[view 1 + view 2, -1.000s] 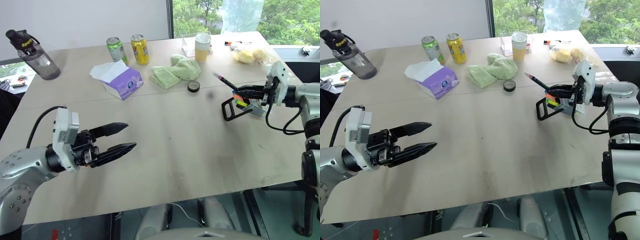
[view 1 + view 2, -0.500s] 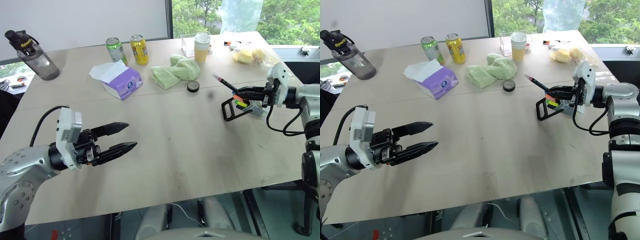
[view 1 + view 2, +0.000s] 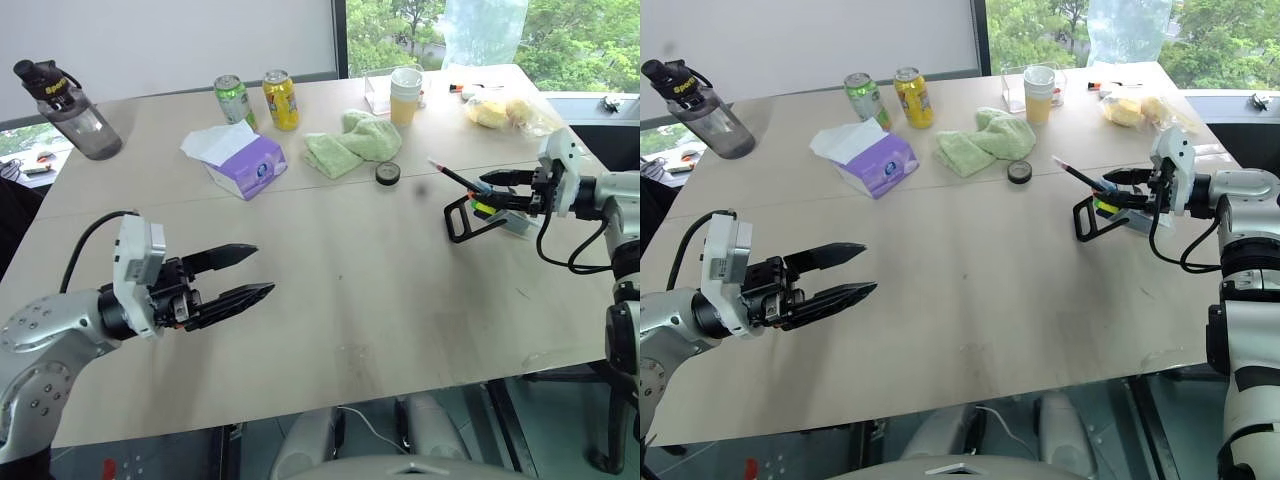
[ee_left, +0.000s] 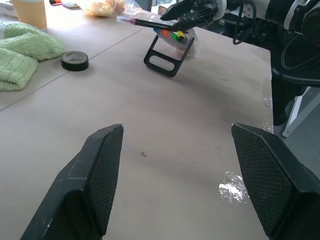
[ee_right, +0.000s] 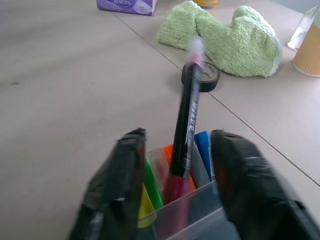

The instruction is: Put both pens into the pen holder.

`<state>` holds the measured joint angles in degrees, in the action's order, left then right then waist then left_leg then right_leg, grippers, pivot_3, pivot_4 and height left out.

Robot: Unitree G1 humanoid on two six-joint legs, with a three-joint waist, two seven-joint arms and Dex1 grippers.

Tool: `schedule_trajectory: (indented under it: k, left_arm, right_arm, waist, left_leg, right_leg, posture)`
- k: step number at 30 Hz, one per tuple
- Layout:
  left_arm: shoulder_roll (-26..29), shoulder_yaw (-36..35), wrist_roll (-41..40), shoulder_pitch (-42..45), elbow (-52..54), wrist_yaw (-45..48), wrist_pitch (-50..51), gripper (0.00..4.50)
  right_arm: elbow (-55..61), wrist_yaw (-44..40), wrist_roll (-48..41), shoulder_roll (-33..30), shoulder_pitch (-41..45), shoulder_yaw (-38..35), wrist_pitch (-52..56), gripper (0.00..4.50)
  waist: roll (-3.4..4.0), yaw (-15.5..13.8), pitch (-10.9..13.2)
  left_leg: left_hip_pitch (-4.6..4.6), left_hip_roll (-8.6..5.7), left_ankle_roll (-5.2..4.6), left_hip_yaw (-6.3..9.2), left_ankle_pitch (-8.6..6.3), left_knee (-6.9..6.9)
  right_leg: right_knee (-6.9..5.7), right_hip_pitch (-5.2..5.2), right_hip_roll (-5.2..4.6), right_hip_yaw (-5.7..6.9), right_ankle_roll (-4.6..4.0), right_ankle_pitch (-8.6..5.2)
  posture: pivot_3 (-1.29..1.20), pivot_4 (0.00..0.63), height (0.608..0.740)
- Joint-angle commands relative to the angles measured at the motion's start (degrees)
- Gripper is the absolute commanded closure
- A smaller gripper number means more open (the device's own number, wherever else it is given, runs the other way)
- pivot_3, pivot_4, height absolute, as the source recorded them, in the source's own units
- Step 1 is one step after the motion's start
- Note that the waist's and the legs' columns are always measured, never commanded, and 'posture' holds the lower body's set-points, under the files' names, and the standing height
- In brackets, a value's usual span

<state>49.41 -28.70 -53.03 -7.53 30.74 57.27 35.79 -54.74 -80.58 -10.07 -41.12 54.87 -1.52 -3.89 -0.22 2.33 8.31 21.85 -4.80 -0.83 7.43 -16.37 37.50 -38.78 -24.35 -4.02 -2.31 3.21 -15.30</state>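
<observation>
One pen [image 5: 189, 120] with a pink tip stands slanted in the pen holder [image 3: 484, 211], out at my two o'clock on the desk [image 3: 380, 290]. I see my right claw [image 5: 177, 165] with its fingers spread either side of the pen, not clamping it. My left claw [image 3: 245, 275] hovers open at ten o'clock, holding nothing.

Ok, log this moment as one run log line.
right hand: open at pen holder | pink-ended pen: in holder, leaning | left hand: open, empty
</observation>
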Motion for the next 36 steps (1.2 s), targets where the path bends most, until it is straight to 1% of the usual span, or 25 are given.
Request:
schedule_trajectory:
  k: [1,14,21,26,29,32,36]
  left_arm:
    - [0.1,-0.7,0.2,0.4,0.1,0.3,-1.2,0.98]
    - [0.0,0.3,1.2,1.7,-1.1,0.7,-1.8,0.98]
    - [0.0,0.7,1.4,2.0,-1.3,0.6,-2.2,0.98]
    - [-0.2,1.1,1.4,2.2,-1.1,-0.1,-2.1,0.98]
    - [-0.4,1.1,1.3,2.1,-0.9,-0.4,-2.1,0.98]
    - [-0.5,1.0,1.2,2.0,-0.6,-0.8,-2.1,0.98]
    - [-0.7,1.2,1.3,2.0,-0.3,-1.5,-2.1,0.98]
  right_arm:
    - [0.1,0.2,0.4,-1.0,-0.4,-0.8,-0.3,0.98]
    - [1.5,0.1,-0.7,-1.2,0.2,-1.8,-0.3,0.98]
    - [9.6,-1.3,-1.3,-1.1,2.1,-0.7,4.4,0.98]
    - [16.9,-1.2,-1.1,-0.7,3.1,1.1,10.7,0.98]
    - [20.9,2.1,0.3,0.6,3.6,2.7,14.3,0.98]
    - [25.5,8.1,2.7,2.8,4.0,4.8,20.2,0.98]
    - [33.2,17.0,4.7,8.3,2.1,7.7,31.4,0.98]
  waist:
    - [0.00,0.0,0.0]
    - [0.00,0.0,0.0]
    - [0.01,0.2,0.0]
    - [0.01,0.0,0.0]
    - [0.01,0.0,0.0]
    - [0.01,0.2,0.0]
    - [0.01,0.1,0.0]
  left_leg:
    - [0.00,0.00,0.00,0.00,0.00,0.00]
    - [0.01,0.00,0.00,0.00,0.00,0.01]
    - [0.02,0.00,0.00,-0.02,0.00,0.01]
    - [0.04,0.00,0.00,0.01,0.00,0.01]
    - [0.04,0.00,0.00,0.02,0.00,0.01]
    - [0.02,0.01,0.00,0.00,0.00,0.00]
    - [0.10,0.01,0.00,0.01,0.00,0.01]
  right_leg:
    - [0.00,0.00,0.00,0.00,0.00,0.00]
    - [0.00,0.00,0.00,0.00,0.00,0.00]
    - [-0.01,-0.03,0.00,-0.01,0.00,0.00]
    - [-0.01,-0.03,0.00,0.00,0.00,0.00]
    - [0.00,-0.03,-0.01,0.00,0.00,0.00]
    - [-0.03,-0.05,0.00,-0.03,0.00,0.00]
    - [-0.04,-0.14,0.00,-0.03,0.00,0.00]
  posture:
    - [0.00,0.150,0.740]
    - [0.00,0.150,0.740]
    - [0.00,0.150,0.740]
    - [0.00,0.150,0.740]
    - [0.00,0.150,0.740]
    - [0.00,0.150,0.740]
    - [0.00,0.150,0.740]
